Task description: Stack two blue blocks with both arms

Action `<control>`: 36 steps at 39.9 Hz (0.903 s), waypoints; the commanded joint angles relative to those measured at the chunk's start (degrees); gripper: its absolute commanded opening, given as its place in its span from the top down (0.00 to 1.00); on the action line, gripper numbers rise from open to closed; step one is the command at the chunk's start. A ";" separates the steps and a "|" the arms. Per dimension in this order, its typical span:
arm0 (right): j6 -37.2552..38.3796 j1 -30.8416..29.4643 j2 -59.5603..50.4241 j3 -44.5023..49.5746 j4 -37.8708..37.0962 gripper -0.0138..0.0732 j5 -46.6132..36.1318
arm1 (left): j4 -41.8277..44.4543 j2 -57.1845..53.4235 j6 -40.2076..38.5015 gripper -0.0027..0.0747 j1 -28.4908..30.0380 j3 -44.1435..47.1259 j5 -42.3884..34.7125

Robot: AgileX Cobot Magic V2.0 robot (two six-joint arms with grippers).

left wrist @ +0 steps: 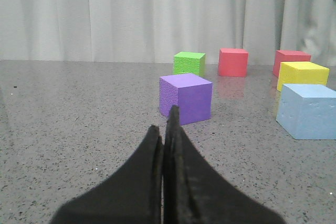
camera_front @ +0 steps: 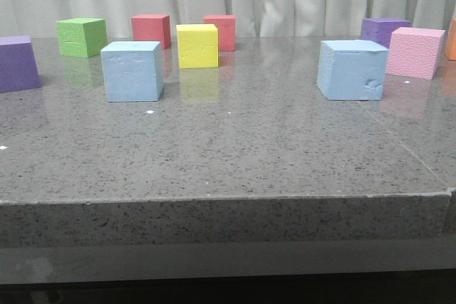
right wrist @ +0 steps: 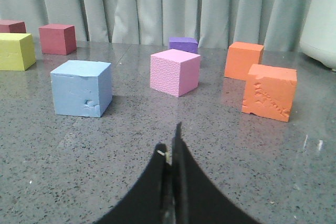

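Note:
Two pale blue blocks stand apart on the grey table. One (camera_front: 132,70) is at the left middle and also shows in the left wrist view (left wrist: 308,110). The other (camera_front: 352,69), with a chipped dent near a lower corner, is at the right and also shows in the right wrist view (right wrist: 82,87). Neither gripper shows in the front view. My left gripper (left wrist: 164,124) is shut and empty, low over the table, short of a purple cube (left wrist: 186,97). My right gripper (right wrist: 170,142) is shut and empty, well short of the dented blue block.
Other cubes stand round the table: purple (camera_front: 17,63), green (camera_front: 82,36), two red (camera_front: 151,30), yellow (camera_front: 197,45), pink (camera_front: 415,52), a second purple (camera_front: 383,30), two orange (right wrist: 269,92). A white object (right wrist: 321,19) stands at the far right. The table's front edge (camera_front: 214,201) is near.

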 commanded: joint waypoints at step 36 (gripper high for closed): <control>-0.25 -0.23 -1.06 -0.42 0.23 0.92 -6.46 | -0.96 -1.07 -0.75 0.99 -0.75 -0.93 -7.75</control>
